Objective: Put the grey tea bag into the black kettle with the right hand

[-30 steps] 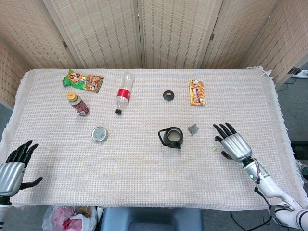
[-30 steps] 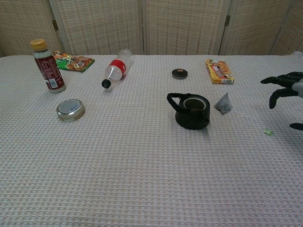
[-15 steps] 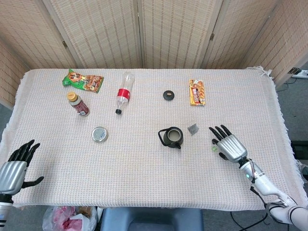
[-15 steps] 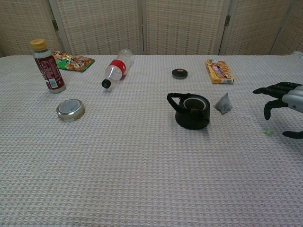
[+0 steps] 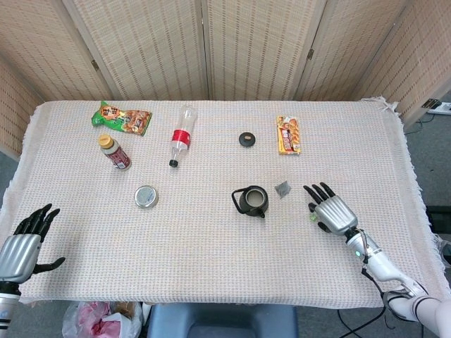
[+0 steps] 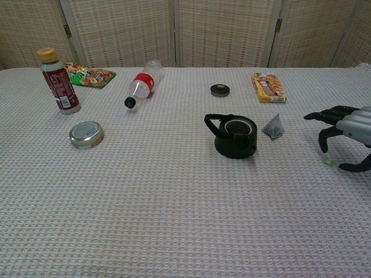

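The grey tea bag lies on the cloth just right of the black kettle, whose top is uncovered. My right hand is down at the cloth to the right of the tea bag, palm down, fingers spread toward it and holding nothing. A gap of bare cloth separates fingertips and bag. My left hand is held above the table's near left corner, fingers apart and empty; the chest view does not show it.
A small black lid and an orange snack box lie behind the kettle. A tiny green scrap sits between the fingers of my right hand. Further left are a plastic bottle, a round tin, a brown bottle and a snack bag.
My right hand has come down to the table near the tea bag, with the green scrap between its fingers. Nothing else has moved.
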Tool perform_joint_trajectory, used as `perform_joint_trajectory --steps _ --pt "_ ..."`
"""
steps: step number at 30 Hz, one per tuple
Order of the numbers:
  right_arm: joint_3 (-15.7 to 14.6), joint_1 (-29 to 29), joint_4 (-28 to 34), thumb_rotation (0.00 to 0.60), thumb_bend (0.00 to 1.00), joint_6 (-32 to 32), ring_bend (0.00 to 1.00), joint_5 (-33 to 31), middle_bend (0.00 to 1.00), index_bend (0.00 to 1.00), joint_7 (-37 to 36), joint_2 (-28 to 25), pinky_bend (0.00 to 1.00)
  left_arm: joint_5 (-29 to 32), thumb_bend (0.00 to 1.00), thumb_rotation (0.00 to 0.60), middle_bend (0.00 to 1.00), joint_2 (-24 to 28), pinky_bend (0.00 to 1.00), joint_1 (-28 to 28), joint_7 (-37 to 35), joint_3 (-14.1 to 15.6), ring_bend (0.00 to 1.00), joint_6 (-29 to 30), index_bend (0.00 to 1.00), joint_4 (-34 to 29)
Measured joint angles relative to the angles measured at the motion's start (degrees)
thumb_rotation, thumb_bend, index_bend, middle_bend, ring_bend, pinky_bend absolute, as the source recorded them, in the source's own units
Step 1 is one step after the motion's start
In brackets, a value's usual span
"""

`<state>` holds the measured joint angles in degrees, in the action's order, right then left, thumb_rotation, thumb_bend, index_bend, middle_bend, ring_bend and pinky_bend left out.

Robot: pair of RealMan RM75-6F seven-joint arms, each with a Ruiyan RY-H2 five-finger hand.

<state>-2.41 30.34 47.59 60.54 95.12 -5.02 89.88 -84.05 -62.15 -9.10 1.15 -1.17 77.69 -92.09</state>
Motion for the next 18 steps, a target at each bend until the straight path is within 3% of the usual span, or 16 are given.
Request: perform_joint_trajectory --steps 18 --pt "-0.74 1.60 -2.02 0.600 0.22 -2.13 0.00 -1.14 0.00 0.49 -1.46 1.54 0.00 0.06 0.19 0.600 0.00 -0.16 0.16 -0.56 -1.27 -0.09 0.00 -0.74 0.00 0.91"
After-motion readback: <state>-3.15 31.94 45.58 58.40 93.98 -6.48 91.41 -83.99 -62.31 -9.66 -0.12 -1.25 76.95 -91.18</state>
